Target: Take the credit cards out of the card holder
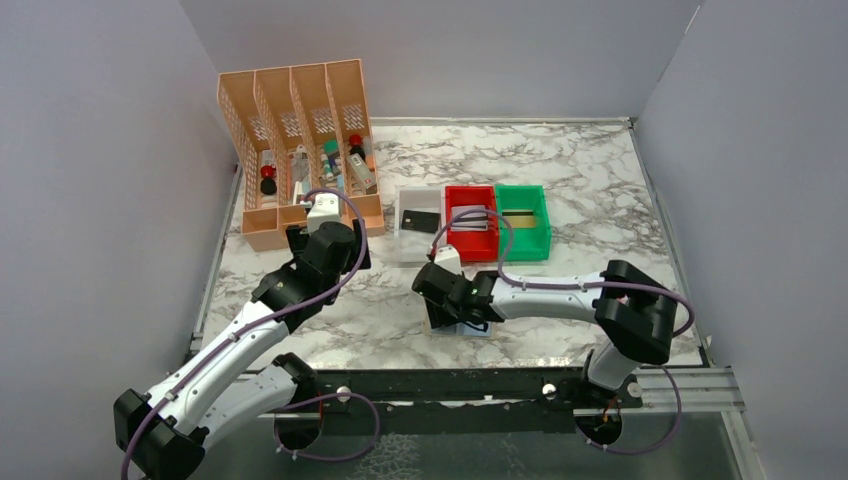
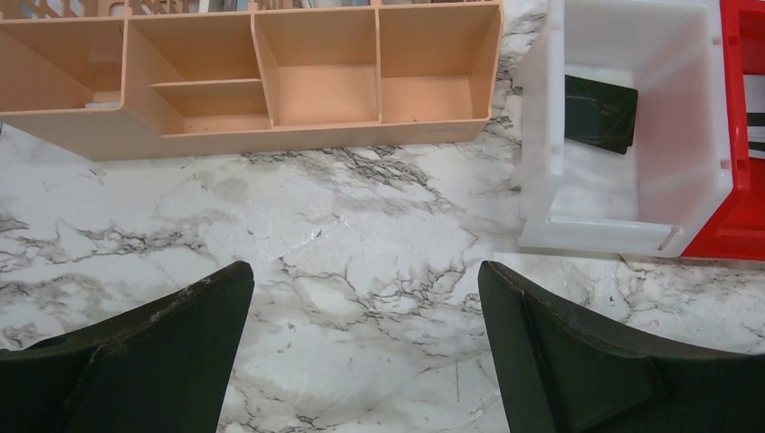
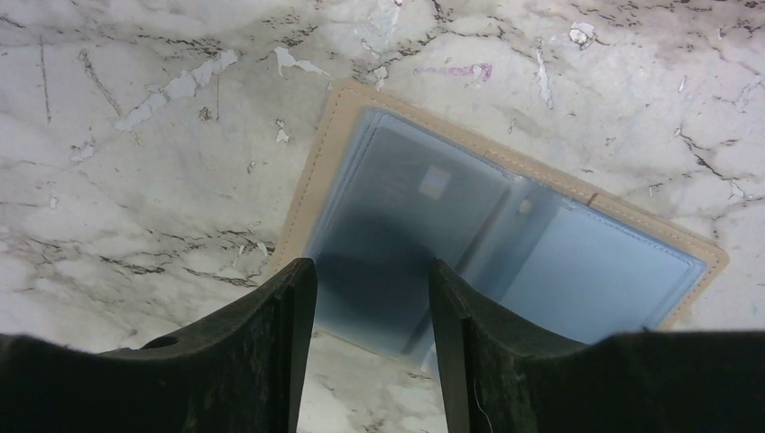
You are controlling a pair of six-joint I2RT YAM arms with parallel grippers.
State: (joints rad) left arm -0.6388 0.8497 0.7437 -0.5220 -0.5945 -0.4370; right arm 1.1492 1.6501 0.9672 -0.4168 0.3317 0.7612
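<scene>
Right fingers: the right gripper [image 3: 370,302] has its two dark fingers [image 3: 271,352] parted with a moderate gap; nothing is between them and they grasp nothing.
Under the right fingers: the card holder [image 3: 541,244] shows through the gap, just below the tips; whether the tips touch it I cannot tell.
Card holder: lies opened flat on the marble table [image 1: 600,180], near the front edge, blue-grey panels up, tan border around. The panel nearer to the fingers looks darker; whether a card is inside I cannot tell.
Left fingers: the left gripper [image 2: 365,361] is fully released and holds nothing, with only bare marble between the tips.
In front of the left gripper: the orange organizer [image 2: 271,135] and, to its right, the white bin [image 2: 541,135].
Credit cards: the black card [image 2: 600,113] lies in the white bin; a silver-grey card [image 1: 472,217] lies in the red bin [image 1: 470,250]; a card with a gold-and-dark stripe [image 1: 518,217] lies in the green bin [image 1: 525,248].
Bins: the three stand side by side, touching, behind the card holder and apart from it.
</scene>
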